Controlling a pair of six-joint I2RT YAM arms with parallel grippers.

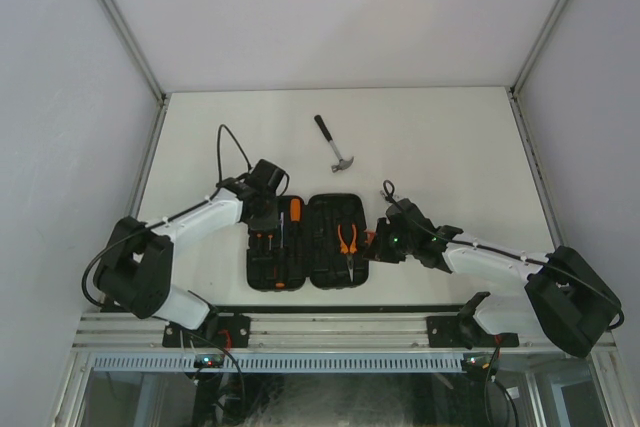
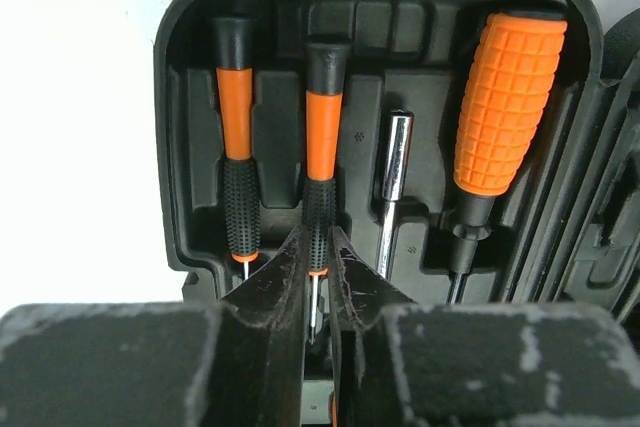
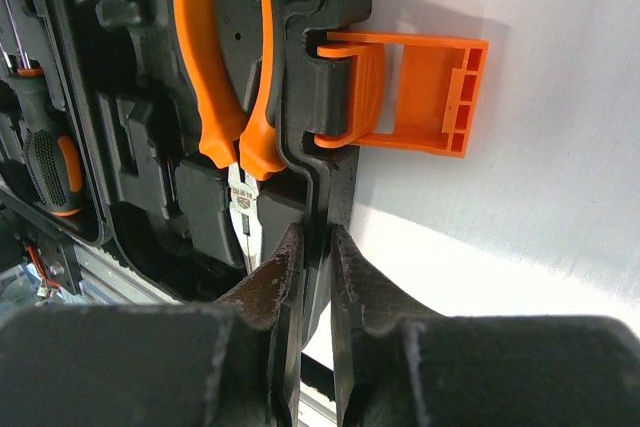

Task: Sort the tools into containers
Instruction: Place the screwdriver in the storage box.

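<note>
With left gripper [image 2: 318,237] nearly closed round slim screwdriver [image 2: 323,132], hold uncertain, and right gripper [image 3: 318,237] clamping tool case [image 3: 335,182] rim: probably light, stiff, slippery, best taken by ribbed grip.

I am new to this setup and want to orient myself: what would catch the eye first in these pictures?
The open black tool case sits midway along the near edge of the table, with a hammer lying alone farther back. The left gripper is closed around a slim screwdriver in the case's left half, while the right gripper pinches the case's right rim near the orange latch.
</note>
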